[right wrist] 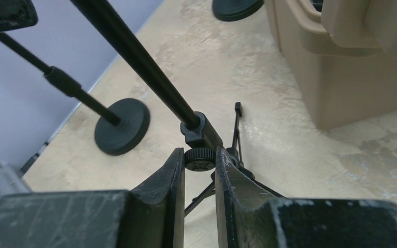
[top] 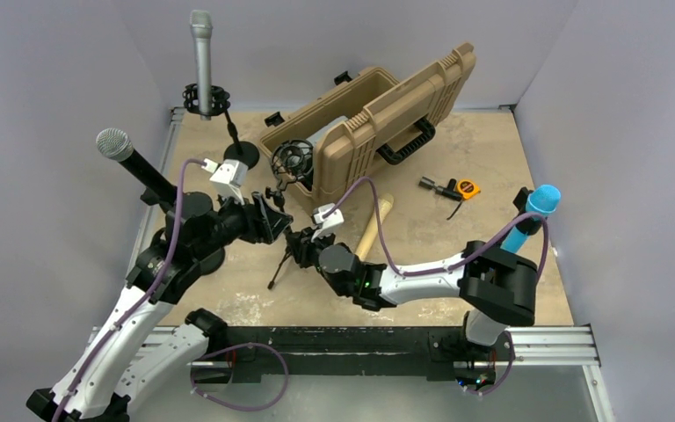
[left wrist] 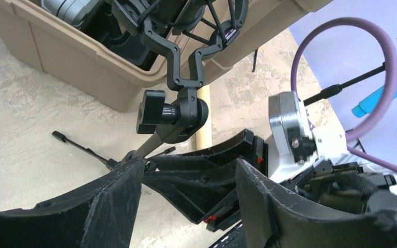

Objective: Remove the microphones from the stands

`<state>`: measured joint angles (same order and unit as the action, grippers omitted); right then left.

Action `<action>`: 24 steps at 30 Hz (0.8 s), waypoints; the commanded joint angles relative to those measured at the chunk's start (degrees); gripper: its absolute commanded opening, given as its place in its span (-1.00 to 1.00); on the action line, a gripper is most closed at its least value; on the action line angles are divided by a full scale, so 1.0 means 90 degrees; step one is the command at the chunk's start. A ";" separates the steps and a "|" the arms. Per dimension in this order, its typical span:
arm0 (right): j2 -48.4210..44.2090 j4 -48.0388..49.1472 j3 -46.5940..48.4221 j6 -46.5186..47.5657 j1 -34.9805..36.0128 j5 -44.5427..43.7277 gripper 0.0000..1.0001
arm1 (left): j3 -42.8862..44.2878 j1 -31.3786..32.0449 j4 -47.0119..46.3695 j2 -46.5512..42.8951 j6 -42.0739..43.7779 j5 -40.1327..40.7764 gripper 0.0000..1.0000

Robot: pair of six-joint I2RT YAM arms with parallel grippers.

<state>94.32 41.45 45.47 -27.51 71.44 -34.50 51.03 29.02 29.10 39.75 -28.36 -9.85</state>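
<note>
mic [top: 374, 224] lies flat on the table [top: 492, 158], off the stand [right wrist: 201, 132], its long axis running from near-left to far-right in the top view. its rounded end points toward the case [top: 387, 114] and its near end sits by the right arm's wrist. from the left wrist it shows as a pale cylinder [left wrist: 204, 137] behind the stand's joint. the mount [top: 292, 163] stands at the case's front wall, left of the mic and apart from it. left gripper [left wrist: 188, 170] hangs just left of the stand with its fingers spread and nothing between them. right gripper [right wrist: 200, 160] is pinching the stand at a knurled knob low on the stem. bare table lies right of the mic, out to a small orange tool [top: 466, 187]. the case walls in the far side, and disc-based stands line the left edge.
</note>
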 commanded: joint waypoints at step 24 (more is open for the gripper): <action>-0.0209 0.1807 -0.0409 0.2439 -0.0453 0.2768 -1.00 | 0.0035 -0.0465 -0.0685 0.0119 -0.0039 -0.0766 -0.30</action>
<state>92.07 54.52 37.28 -9.54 67.72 -12.73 53.91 23.49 24.18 45.76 -26.57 -21.76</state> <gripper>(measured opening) 0.176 0.414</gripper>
